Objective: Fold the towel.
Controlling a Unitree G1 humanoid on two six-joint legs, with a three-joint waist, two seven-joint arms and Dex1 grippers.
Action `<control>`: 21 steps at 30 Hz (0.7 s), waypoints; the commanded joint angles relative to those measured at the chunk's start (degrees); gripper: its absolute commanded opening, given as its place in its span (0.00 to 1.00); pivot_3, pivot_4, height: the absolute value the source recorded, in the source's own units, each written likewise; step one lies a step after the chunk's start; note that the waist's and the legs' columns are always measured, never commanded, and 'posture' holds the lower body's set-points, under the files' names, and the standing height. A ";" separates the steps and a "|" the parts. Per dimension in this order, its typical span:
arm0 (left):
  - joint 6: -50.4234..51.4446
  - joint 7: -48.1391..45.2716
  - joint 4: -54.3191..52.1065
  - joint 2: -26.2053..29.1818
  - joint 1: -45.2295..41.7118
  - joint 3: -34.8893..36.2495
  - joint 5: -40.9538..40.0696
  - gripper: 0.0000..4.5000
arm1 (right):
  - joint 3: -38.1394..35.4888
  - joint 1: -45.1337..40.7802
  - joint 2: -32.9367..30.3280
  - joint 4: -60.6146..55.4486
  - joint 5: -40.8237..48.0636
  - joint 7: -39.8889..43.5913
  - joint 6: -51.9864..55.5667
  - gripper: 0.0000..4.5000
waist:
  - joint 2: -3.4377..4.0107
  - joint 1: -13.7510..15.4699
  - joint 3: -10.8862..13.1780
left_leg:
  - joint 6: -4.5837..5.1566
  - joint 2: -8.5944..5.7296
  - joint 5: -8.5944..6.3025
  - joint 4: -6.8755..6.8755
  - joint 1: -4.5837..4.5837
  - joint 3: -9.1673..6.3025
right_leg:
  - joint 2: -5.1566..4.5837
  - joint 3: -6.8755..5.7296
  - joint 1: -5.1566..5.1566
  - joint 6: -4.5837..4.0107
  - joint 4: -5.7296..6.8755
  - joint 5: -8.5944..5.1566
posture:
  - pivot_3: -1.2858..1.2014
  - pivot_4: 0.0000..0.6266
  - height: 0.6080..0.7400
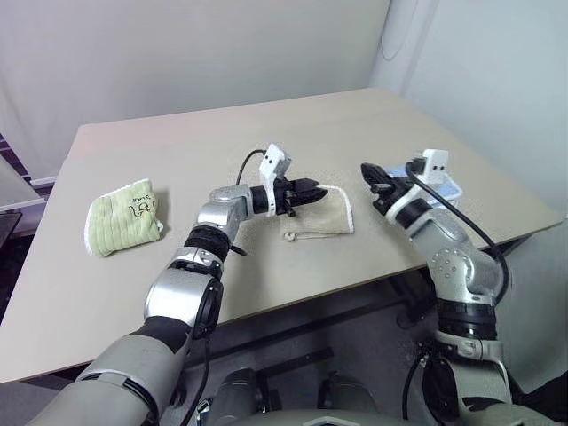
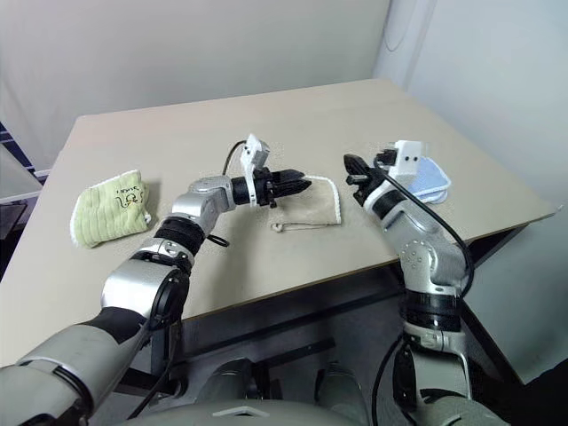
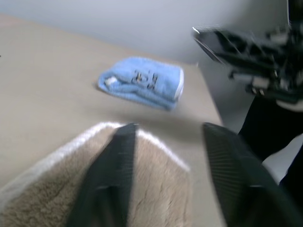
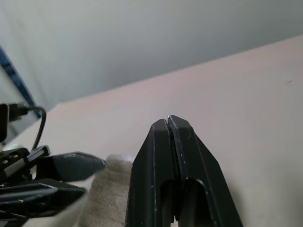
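**Folded towel lying mid-desk, both grippers hovering above it**

The towel is lying near the middle of the desk, already doubled into a small beige rectangle with its white edging showing along the far and right sides. The left gripper is hanging over the towel's left part, pointing toward three o'clock; in the left wrist view its fingers are standing apart with the pile beneath them, and they seem to be grasping nothing, though the blur there is making that hard to confirm. The right gripper is hovering at the towel's three o'clock, above the desk, its fingers clenched together on nothing.

What could go wrong from here: the two grippers are pointing toward each other over a small bundle, so a careless approach risks a knock between them. A finger dragging across the terry could catch the upper layer and pull the fold open or skew it. A sweep by the right arm could also nudge the blue cloth, which is lying just behind it near the desk's right edge.

Count: one beige towel, one blue folded cloth, one pale-green folded cloth well apart at nine o'clock, one desk, two grippers.
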 commanded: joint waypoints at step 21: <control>-13.12 24.54 13.33 -3.91 1.91 -2.73 13.65 0.01 | 7.24 -18.24 5.28 60.93 -19.42 3.77 -22.89 0.00 | 0.02 -0.58 -0.05 | 0.25 0.09 -0.08 0.57 -0.04 0.04 | 0.01 0.01 0.08 0.20 0.18 0.33 | 0.52 0.00 0.85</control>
